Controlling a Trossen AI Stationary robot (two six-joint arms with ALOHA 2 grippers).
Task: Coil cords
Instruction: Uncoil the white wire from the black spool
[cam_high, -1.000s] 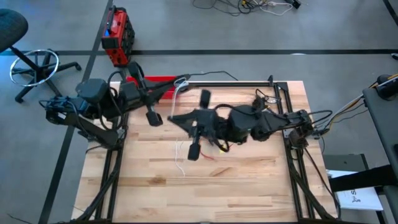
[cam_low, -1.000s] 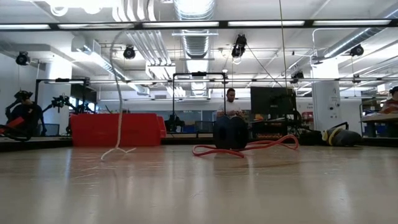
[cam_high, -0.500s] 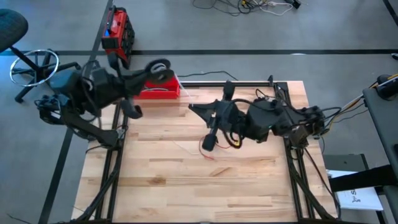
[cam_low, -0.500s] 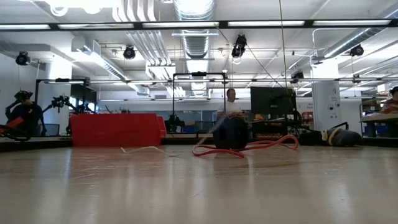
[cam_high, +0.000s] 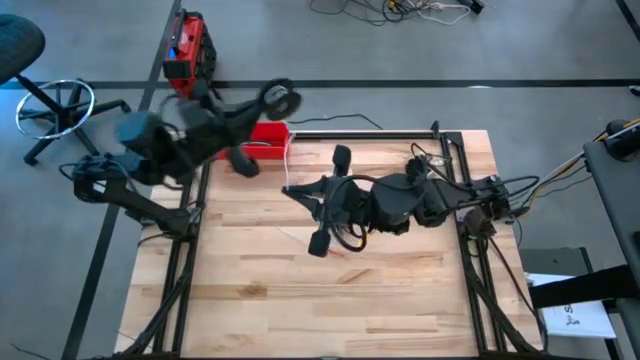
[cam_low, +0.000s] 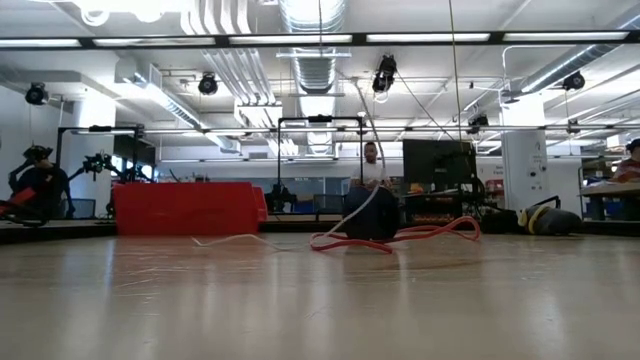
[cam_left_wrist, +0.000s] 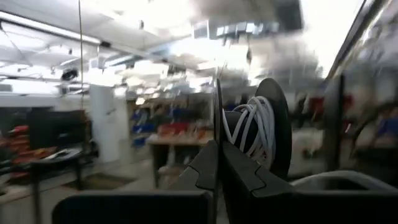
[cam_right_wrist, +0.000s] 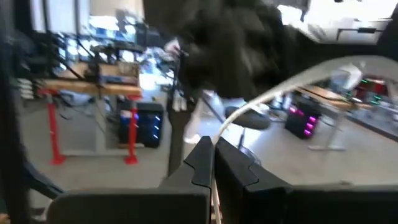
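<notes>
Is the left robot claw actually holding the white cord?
Touching. In the left wrist view, the white cord is coiled around a black disc right at the left gripper, whose fingers are closed together.

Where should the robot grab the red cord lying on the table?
Probably the long low stretch of the red cord, coming straight down from above. It lies slack and flat on the table, so the fingers could straddle the strand there. Coming from the side, they would likely just push it along.
</notes>
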